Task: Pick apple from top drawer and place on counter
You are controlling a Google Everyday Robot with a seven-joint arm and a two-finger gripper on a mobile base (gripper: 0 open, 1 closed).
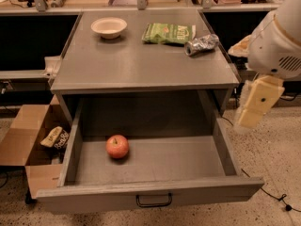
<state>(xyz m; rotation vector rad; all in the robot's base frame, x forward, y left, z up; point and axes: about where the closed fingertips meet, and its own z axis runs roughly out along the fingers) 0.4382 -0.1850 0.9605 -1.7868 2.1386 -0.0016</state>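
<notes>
We look down from a single raised camera, set before the pulled-out top drawer (150,192) and facing the counter (141,65) behind it. Both fill our near view, and the gripper (248,117) hangs at the right edge.

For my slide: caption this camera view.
Open top drawer holds the apple; gripper hangs right of the counter.

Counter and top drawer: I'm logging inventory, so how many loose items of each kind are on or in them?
Apple: 1, in the top drawer
Bowl: 1, on the counter
Green snack bag: 1
Crushed can: 1
Total: 4
The gripper hangs right of the drawer, outside it.
</notes>
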